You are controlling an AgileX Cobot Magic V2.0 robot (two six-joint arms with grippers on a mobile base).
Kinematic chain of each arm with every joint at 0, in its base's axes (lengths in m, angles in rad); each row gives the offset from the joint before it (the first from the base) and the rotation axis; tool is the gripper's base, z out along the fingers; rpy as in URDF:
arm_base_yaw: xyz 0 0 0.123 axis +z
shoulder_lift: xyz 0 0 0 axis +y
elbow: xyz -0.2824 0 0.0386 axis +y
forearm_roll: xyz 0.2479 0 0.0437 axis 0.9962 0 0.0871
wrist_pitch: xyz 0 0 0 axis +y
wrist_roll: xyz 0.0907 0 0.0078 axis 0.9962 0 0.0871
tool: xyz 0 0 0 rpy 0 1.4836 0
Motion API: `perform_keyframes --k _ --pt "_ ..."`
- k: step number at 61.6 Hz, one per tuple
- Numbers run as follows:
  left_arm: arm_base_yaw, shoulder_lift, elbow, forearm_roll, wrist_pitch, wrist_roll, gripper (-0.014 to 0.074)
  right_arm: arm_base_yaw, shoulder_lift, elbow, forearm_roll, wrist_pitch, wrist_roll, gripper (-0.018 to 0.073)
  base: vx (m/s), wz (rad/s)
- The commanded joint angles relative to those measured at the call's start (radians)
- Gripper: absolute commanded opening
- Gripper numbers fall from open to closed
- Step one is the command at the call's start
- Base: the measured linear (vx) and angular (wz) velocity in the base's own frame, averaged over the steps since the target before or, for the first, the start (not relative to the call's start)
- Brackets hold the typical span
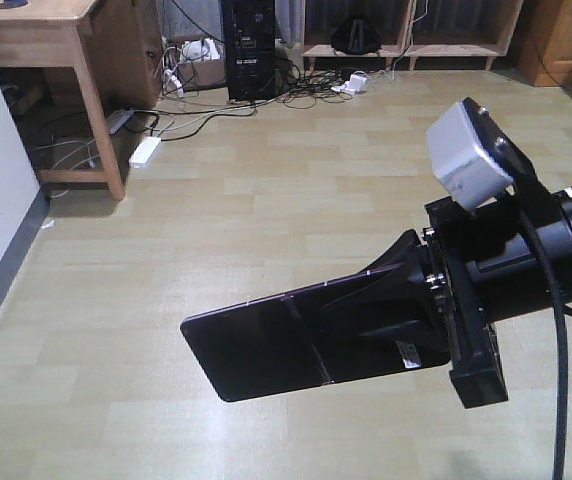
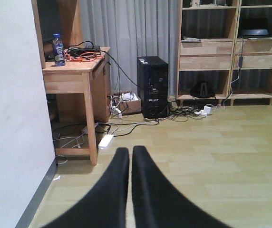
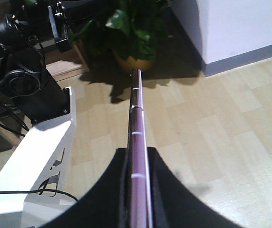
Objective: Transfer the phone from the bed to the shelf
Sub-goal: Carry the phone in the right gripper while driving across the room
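Phone (image 1: 256,345) clamped between right gripper (image 3: 138,154) fingers, held out over wood floor (image 1: 266,200) | left gripper (image 2: 130,159) fingers nearly touching, empty | shelf (image 2: 233,47) well apart — lower compartment holds dark object (image 2: 201,89), drawers (image 2: 206,48) above it

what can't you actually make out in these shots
bed: in no view.
phone, inner end: front view, covered by the right hand.
phone's screen: right wrist view shows only its edge.
shelf, top: left wrist view, cut off by the upper edge; the front view shows only its bottom.
bottle label: left wrist view, too small to read.
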Motion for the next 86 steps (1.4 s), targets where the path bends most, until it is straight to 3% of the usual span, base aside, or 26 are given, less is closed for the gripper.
perform_keyframes --k 1,86 --pt "-0.006 -0.007 -0.025 -0.01 -0.072 -0.009 0.0001 0.001 -0.026 -0.027 0.083 0.065 0.001 -0.0002 0.41 -0.01" --pt "-0.006 -0.007 -0.025 -0.01 -0.072 -0.009 0.0001 0.001 -0.026 -0.027 0.083 0.066 0.001 -0.0002 0.41 -0.05"
